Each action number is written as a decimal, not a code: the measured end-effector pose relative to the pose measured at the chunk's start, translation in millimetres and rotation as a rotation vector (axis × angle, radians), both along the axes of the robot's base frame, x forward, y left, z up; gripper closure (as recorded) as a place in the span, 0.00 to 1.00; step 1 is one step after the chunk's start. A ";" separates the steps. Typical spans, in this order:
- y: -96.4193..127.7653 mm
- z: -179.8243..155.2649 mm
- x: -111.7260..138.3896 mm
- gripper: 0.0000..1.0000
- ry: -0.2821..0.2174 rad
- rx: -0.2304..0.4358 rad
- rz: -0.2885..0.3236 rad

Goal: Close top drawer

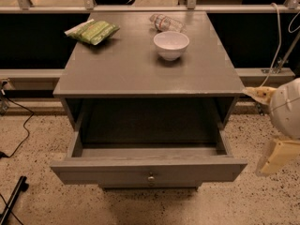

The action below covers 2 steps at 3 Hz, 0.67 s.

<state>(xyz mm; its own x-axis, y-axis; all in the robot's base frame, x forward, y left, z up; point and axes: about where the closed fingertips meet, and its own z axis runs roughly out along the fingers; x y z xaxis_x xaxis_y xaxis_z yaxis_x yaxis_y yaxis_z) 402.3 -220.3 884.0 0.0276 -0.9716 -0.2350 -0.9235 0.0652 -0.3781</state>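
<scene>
Bowl (171,44), bottle (166,22), packet (93,31) atop the cabinet (140,74), top drawer (103,172) out in front (pincer (273,134) at its right).

Wide-open top drawer (117,171) — gripper (268,131) at right

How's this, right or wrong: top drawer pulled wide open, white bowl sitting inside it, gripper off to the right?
One thing is wrong. The camera view shows the white bowl on the cabinet top, not inside the top drawer, which is pulled wide open. The gripper is off to the right.

Grey top drawer (149,170), wide open, flat front with small central metal knob (151,177); gripper (275,156) apart, off its right end.
</scene>
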 end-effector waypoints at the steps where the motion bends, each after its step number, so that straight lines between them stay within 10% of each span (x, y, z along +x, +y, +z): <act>1: 1.0 -0.6 -0.5 0.00 0.006 0.005 0.004; 2: 5.6 -43.7 -6.5 0.00 0.086 0.056 0.022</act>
<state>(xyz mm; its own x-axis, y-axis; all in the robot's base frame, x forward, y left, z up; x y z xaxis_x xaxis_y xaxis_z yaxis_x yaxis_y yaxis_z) 395.8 -214.7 840.3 0.0265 -0.9561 -0.2918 -0.9539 0.0631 -0.2934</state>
